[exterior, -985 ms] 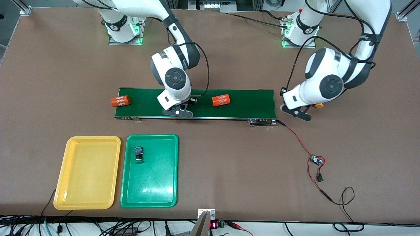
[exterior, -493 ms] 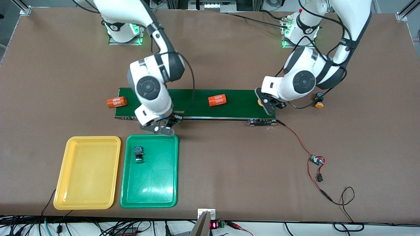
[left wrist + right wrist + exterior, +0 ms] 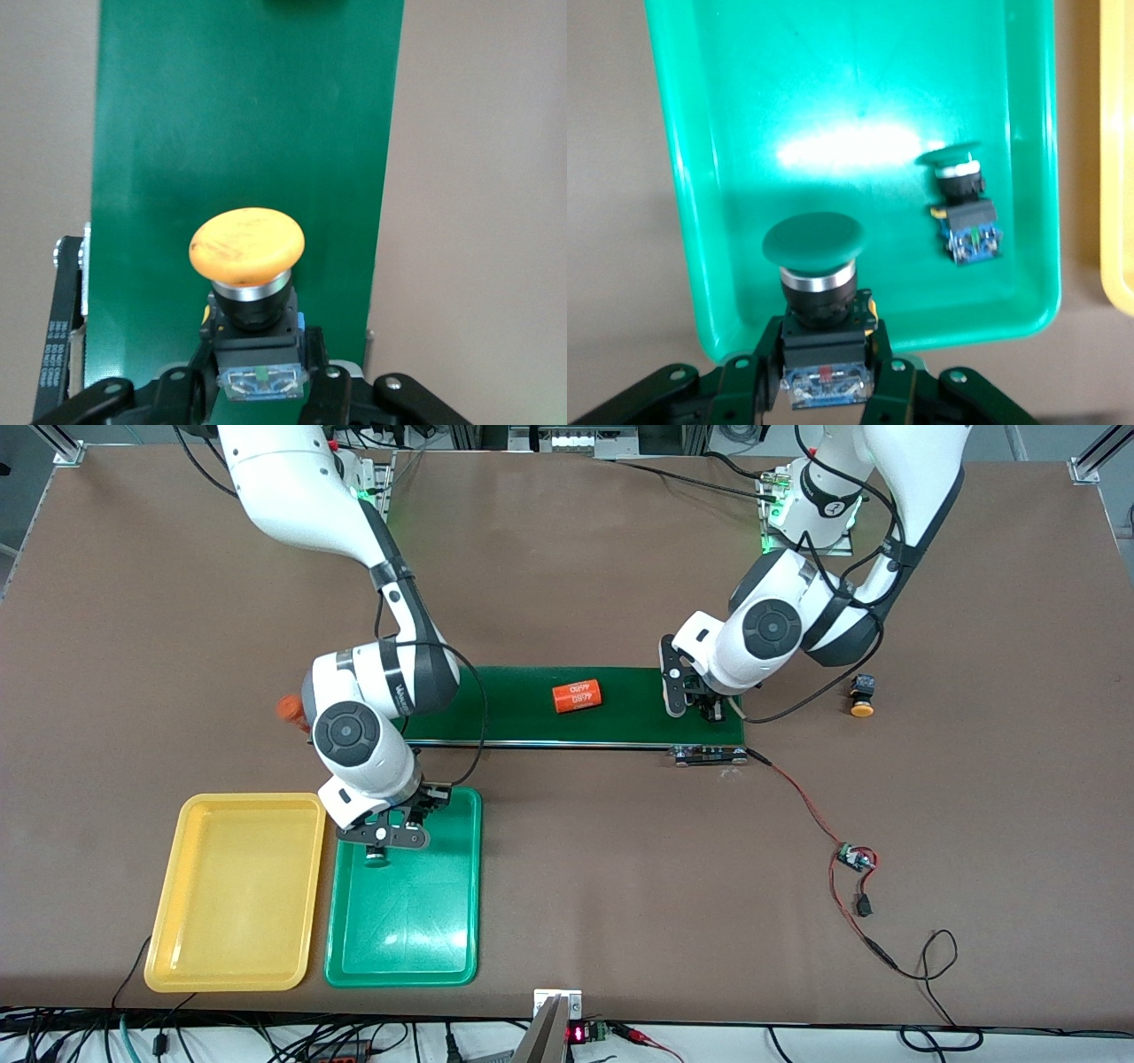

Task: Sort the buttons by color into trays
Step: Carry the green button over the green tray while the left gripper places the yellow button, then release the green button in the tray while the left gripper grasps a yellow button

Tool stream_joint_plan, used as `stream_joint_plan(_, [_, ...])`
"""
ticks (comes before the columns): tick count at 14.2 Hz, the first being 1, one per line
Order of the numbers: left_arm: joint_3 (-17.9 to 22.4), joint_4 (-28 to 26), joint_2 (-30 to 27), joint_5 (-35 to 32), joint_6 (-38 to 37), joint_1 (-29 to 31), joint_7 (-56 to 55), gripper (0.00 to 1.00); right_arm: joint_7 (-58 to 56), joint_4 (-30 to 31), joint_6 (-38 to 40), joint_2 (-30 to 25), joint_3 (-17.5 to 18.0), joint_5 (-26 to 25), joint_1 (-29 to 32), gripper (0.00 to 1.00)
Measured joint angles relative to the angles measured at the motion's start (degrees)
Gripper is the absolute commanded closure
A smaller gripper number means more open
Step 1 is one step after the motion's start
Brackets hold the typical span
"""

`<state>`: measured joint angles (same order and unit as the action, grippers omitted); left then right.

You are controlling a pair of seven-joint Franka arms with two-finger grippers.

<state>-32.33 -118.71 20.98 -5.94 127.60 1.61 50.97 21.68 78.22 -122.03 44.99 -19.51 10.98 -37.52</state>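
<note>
My right gripper (image 3: 824, 372) (image 3: 390, 834) is shut on the dark body of a green-capped button (image 3: 813, 241), over the green tray's (image 3: 407, 921) (image 3: 833, 106) edge nearest the belt. A second green button (image 3: 961, 199) (image 3: 376, 857) lies on its side in that tray, beside the held one. The yellow tray (image 3: 230, 886) (image 3: 1121, 177) sits next to it, toward the right arm's end. My left gripper (image 3: 260, 372) (image 3: 700, 701) is shut on a yellow-capped button (image 3: 246, 243), over the conveyor's end. Another yellow button (image 3: 862, 695) lies on the table toward the left arm's end.
The dark green conveyor belt (image 3: 523, 708) (image 3: 248, 115) carries an orange cylinder (image 3: 577, 696). A second orange cylinder (image 3: 288, 708) shows partly past my right arm. A small circuit board (image 3: 855, 859) with red and black wires lies nearer the camera than the belt's end.
My right gripper carried the green button from the belt to the green tray. My left gripper brought a yellow button from the table over the belt's end. The orange cylinders drifted toward the right arm's end.
</note>
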Motion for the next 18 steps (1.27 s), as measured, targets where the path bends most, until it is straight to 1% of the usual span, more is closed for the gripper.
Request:
stream_joint_plan(4, [0.0, 0.0, 0.4, -1.1, 0.2, -0.3, 0.4, 0.0, -1.5, -0.1, -8.7, 4.2, 0.0, 0.0, 0.7, 0.79])
stream_joint_plan(5, [0.0, 0.2, 0.2, -1.1, 0.2, -0.3, 0.4, 0.0, -2.0, -0.1, -10.8, 5.3, 0.0, 0.0, 1.0, 0.74])
stream_joint_plan(6, [0.0, 0.3, -0.4, -1.1, 0.0, -0.2, 0.4, 0.0, -2.8, -0.2, -12.8, 6.3, 0.0, 0.0, 1.2, 0.34])
stream_joint_plan(7, [0.1, 0.6, -1.5, -1.1, -1.1, 0.0, 0.1, 0.0, -3.6, -0.2, -14.7, 7.2, 0.0, 0.0, 1.7, 0.0])
stream_joint_plan(8, [0.2, 1.0, -3.0, -1.1, -3.1, 0.5, -0.5, 0.0, -4.1, -0.2, -15.7, 7.9, 0.0, 0.0, 2.1, 0.0])
stream_joint_plan(10, [1.1, 1.4, -7.2, -1.0, -7.4, 1.6, -5.7, 0.0, -4.3, -0.7, -16.1, 8.1, 0.0, 0.0, 2.5, 0.0])
stream_joint_plan(11, [2.2, 1.5, -9.4, -1.0, -9.1, 1.9, -9.2, 0.0, -4.3, -1.3, -15.0, 7.8, 0.1, 0.0, 2.2, 0.0])
stream_joint_plan(12, [3.6, 1.5, -11.5, -1.0, -10.2, 2.0, -12.6, 0.0, -4.2, -2.2, -12.2, 7.2, 0.0, 0.0, 1.6, 0.0])
stream_joint_plan(14, [7.9, 1.4, -13.9, -1.0, -11.0, 2.2, -18.3, 0.0, -3.5, -3.1, -7.0, 4.7, -0.2, 0.1, 0.4, 0.0])
stream_joint_plan(16, [12.4, 1.4, -14.1, -1.0, -10.9, 2.6, -21.4, 0.0, -1.1, -3.2, -2.6, 1.3, -0.2, 0.1, -0.3, 0.0])
stream_joint_plan(18, [15.8, 1.4, -14.1, -1.0, -10.9, 3.4, -24.1, 0.0, 0.3, -3.2, 1.4, -1.8, -0.2, 0.1, -0.5, 0.0])
